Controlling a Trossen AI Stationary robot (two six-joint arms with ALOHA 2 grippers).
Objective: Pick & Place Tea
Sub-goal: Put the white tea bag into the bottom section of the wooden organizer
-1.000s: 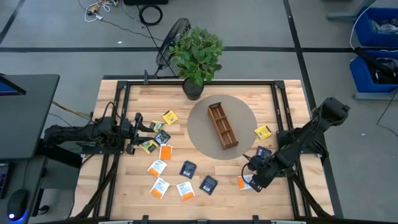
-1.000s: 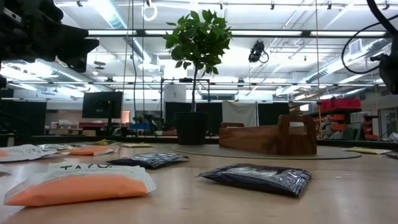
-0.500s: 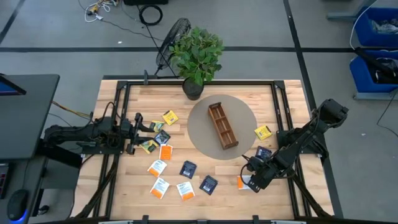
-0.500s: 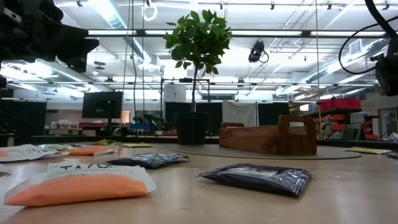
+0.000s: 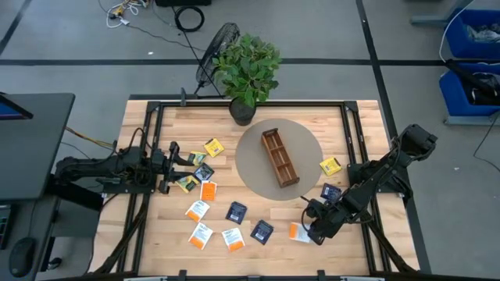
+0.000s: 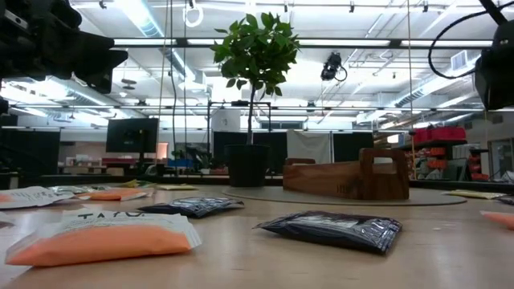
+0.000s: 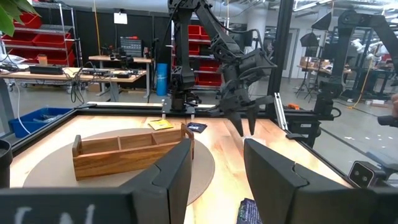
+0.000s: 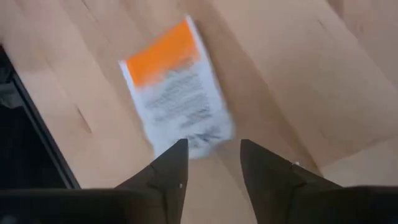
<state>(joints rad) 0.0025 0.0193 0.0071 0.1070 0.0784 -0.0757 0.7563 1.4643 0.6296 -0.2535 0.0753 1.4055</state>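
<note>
Left gripper (image 5: 173,165) at the table's left edge, fingers apart, gripping nothing; yellow and green-and-black sachets (image 5: 187,183) just beside it. We count orange-and-white (image 5: 200,234) and navy sachets (image 5: 236,211) loose on the boards. Wooden tray (image 5: 280,158) sits on the round mat (image 5: 251,170). Right gripper (image 5: 311,225) hangs over an orange-and-white sachet (image 8: 176,88), fingers (image 8: 169,173) parted, nothing held; the sachet lies flat.

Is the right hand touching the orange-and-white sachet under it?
Cannot tell. In the right wrist view the right hand has open fingers either side of the orange-and-white sachet's near edge, which blurs. In the high view the hand overlaps it.
</note>
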